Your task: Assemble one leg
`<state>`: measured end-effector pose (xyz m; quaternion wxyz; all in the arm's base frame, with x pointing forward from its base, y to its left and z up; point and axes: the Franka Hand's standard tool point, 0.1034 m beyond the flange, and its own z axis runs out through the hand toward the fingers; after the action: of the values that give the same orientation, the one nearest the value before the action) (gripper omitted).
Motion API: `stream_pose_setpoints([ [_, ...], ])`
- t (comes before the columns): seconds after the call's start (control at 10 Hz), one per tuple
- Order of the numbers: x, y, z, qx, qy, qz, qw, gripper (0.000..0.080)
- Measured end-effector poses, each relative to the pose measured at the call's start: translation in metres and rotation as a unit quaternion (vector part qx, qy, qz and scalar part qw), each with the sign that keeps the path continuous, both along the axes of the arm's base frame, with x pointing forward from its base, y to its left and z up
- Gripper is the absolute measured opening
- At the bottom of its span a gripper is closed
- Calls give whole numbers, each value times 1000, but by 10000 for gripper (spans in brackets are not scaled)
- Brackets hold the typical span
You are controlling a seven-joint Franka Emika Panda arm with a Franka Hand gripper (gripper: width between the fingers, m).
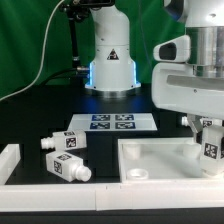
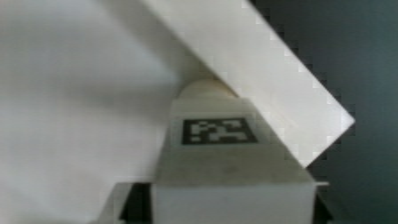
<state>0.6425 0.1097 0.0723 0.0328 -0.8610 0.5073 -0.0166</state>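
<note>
My gripper (image 1: 207,132) is shut on a leg (image 1: 210,150), a small white block with a square tag, and holds it upright over the right part of the white tray-like tabletop (image 1: 160,160). In the wrist view the leg (image 2: 217,135) fills the space between the dark fingers (image 2: 139,204), and its rounded peg end points at the tabletop's raised rim (image 2: 267,70) near a corner. I cannot tell whether the peg touches the tabletop. Two more legs (image 1: 68,143) (image 1: 66,168) lie loose on the black table at the exterior view's left.
The marker board (image 1: 112,122) lies flat behind the tabletop, in front of the robot base (image 1: 110,60). A white bar (image 1: 8,160) stands at the exterior view's left edge. A white rail (image 1: 110,186) runs along the front.
</note>
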Motion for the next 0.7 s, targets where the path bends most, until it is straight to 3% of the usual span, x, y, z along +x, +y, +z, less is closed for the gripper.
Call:
stream_pose_setpoints([
  [0.2, -1, -4, -1, 37, 2, -170, 985, 286],
  [0.4, -2, 1, -1, 42, 7, -268, 963, 286],
  [0.5, -2, 0, -1, 41, 7, -265, 963, 286],
  [0.6, -4, 0, -2, 35, 7, -210, 977, 355],
  [0.7, -8, 2, -3, 28, 13, -137, 990, 489],
])
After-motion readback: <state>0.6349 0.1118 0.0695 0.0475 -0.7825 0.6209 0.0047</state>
